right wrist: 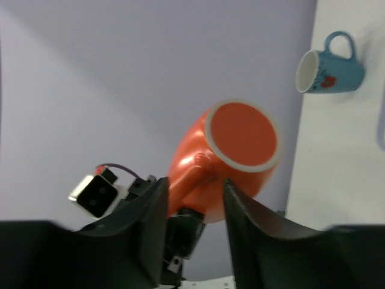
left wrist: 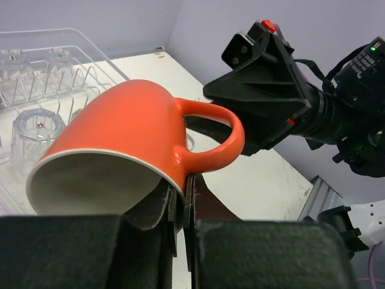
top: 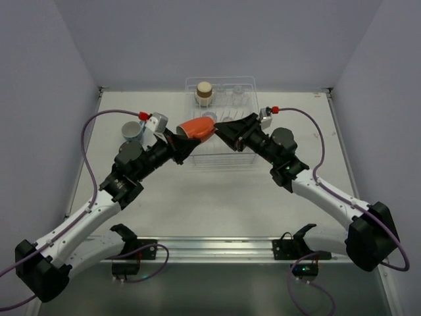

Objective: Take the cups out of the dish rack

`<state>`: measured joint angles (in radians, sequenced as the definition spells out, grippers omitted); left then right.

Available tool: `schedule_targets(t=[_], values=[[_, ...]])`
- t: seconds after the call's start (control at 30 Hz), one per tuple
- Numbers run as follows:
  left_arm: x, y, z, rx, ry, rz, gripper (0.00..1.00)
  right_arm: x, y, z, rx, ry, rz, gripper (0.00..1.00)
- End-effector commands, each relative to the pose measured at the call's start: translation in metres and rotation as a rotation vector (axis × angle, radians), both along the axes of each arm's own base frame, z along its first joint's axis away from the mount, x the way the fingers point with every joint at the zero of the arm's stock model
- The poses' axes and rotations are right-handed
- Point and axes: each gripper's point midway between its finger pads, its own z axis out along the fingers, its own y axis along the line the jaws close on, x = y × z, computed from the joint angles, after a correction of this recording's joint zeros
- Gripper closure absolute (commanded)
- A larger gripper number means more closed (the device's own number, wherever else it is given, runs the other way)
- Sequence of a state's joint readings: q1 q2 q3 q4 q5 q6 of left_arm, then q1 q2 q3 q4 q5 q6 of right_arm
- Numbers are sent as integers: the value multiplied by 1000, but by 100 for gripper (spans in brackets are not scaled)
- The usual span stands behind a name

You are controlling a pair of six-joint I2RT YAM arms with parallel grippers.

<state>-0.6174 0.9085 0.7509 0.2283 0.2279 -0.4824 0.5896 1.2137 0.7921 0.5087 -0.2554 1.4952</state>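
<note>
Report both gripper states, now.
Left gripper: closed on orange mug rim.
Right gripper: jaws open by the mug's base; not gripping.

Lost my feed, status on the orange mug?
Left gripper shut on rim of orange mug. Right gripper open by the mug's base, not gripping. Mug aloft by dish rack. Nothing blocking.

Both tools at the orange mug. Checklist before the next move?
1. Left tool clamped on orange mug rim: ok.
2. Right tool straddles the handle: no, open by the base.
3. Right tool gripping the handle: no.
4. Mug held above dish rack, off its prongs: ok.
5. Blue mug on the table, outside the rack: ok.
6. Rack emptied: not ok, brown cup and clear tumblers inside.
</note>
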Motion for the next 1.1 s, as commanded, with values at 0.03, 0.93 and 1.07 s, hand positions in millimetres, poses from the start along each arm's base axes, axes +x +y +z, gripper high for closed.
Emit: schedule_targets(t=[0.03, 0.93, 1.07], values=[[-15, 10, 72, -100, -158, 5, 100, -18, 7, 42, 108, -111, 93, 37], [156, 140, -74, 578, 530, 572, 100, -23, -71, -59, -749, -196, -172, 1], [164, 131, -101, 553, 597, 530, 100, -23, -75, -65, -816, -207, -167, 1]])
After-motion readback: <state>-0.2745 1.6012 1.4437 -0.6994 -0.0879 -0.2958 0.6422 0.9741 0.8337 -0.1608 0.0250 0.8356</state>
